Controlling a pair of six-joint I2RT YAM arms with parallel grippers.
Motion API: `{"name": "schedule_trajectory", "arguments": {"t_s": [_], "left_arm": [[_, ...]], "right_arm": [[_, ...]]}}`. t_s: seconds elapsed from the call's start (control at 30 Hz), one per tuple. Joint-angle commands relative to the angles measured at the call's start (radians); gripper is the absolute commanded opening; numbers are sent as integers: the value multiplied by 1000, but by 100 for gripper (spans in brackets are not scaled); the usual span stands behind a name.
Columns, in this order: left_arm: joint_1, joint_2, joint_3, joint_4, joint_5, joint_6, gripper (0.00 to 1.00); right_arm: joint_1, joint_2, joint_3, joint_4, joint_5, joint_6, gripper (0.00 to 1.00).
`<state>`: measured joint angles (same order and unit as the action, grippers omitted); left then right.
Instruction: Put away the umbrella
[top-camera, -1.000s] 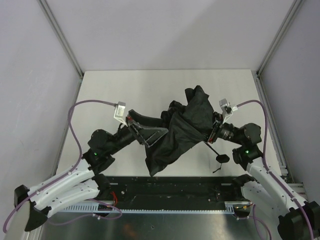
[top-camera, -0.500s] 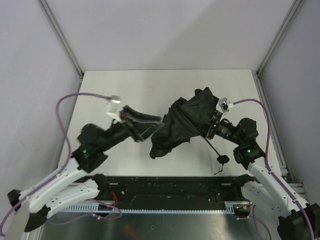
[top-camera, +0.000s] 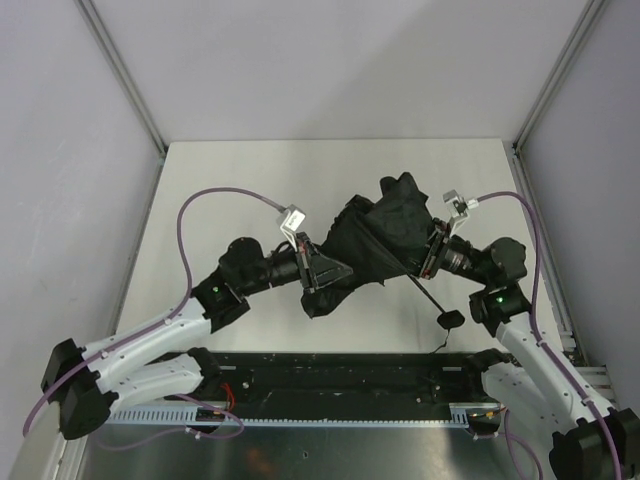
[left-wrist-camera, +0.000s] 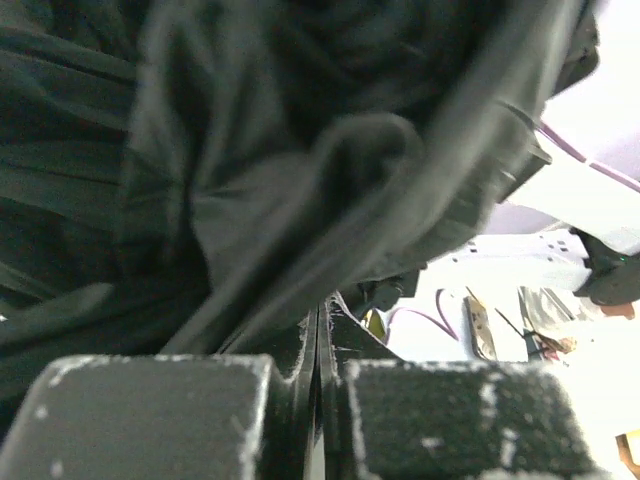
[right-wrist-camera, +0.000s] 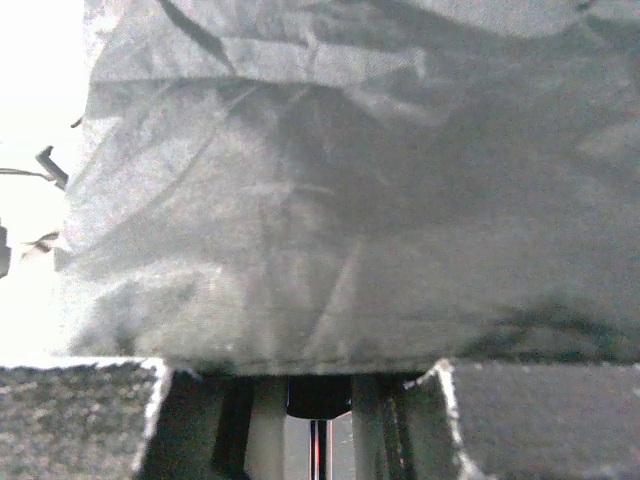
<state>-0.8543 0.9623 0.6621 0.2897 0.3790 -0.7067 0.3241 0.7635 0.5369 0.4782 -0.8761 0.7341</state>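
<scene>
The umbrella hangs above the bench, half-collapsed at centre between both arms. Its fabric looks limp, light and slippery on a stiff thin shaft, probably best taken there or at the knob handle. The left hand pinches a canopy fold, and the right hand is nearly closed against the cloth. Loose folds and purple cables could snag.

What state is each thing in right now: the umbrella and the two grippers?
umbrella: collapsed, its black fabric loose and bunched, not wrapped; shaft bare down to the knob handle.
left gripper: jaws shut on a fold of the umbrella's fabric.
right gripper: jaws either side of the shaft, under the fabric; grip unclear.
</scene>
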Motion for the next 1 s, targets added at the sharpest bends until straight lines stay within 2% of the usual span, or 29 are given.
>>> {"name": "schedule_trajectory", "arguments": {"t_s": [0.0, 0.3, 0.4, 0.47, 0.53, 0.67, 0.8, 0.87, 0.97], "left_arm": [[40, 41, 58, 45, -13, 48, 0], [49, 170, 230, 75, 40, 184, 0], [49, 148, 224, 87, 19, 216, 2], [50, 117, 188, 89, 14, 187, 8], [50, 65, 126, 89, 26, 141, 21], [62, -87, -19, 87, 38, 3, 63], [115, -219, -61, -10, 64, -165, 92], [131, -263, -71, -45, 38, -281, 98], [137, -292, -72, -72, -34, -487, 99]], "right_arm": [[4, 10, 69, 190, -138, 184, 0], [44, 84, 69, 265, -228, 332, 0], [48, 106, 69, 296, -240, 359, 0], [27, 103, 75, 285, -237, 343, 0], [-14, 99, 90, 235, -236, 302, 0], [-39, 92, 140, 59, -201, 121, 0], [-28, 85, 198, -165, -124, -118, 0], [-18, 79, 209, -222, -75, -192, 0], [25, 71, 224, -303, 32, -294, 0]]}}
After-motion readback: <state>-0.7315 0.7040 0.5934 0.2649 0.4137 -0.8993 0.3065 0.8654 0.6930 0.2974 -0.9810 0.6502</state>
